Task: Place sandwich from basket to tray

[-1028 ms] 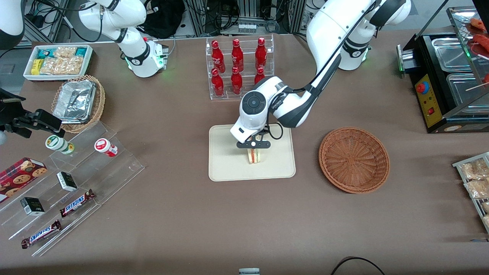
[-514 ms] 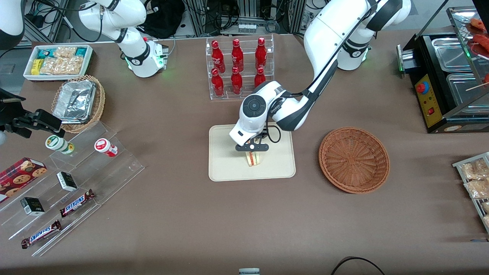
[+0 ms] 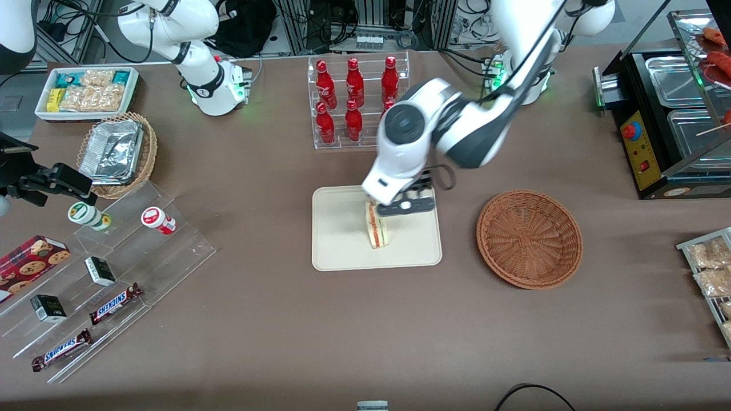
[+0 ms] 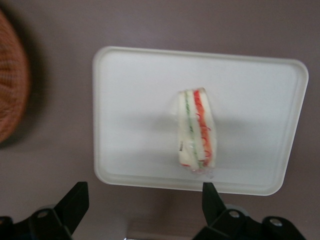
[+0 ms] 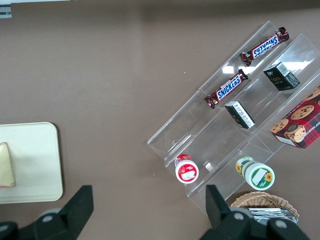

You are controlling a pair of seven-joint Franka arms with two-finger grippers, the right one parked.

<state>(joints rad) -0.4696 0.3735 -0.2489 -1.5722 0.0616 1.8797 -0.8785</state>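
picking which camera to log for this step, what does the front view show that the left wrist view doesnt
Only the front view shows the bottle rack, the Snickers bars, the whole basket with nothing in it, and the left arm raised over the tray.

Only the left wrist view shows the pincer wide open above the tray, holding nothing, with the sandwich's red and green layers close up.

Both show the sandwich resting on the tray.

White glossy arm [image 3: 411,148]; dark grey joint shells; round dark cap; black cable; black tool [image 3: 404,206].
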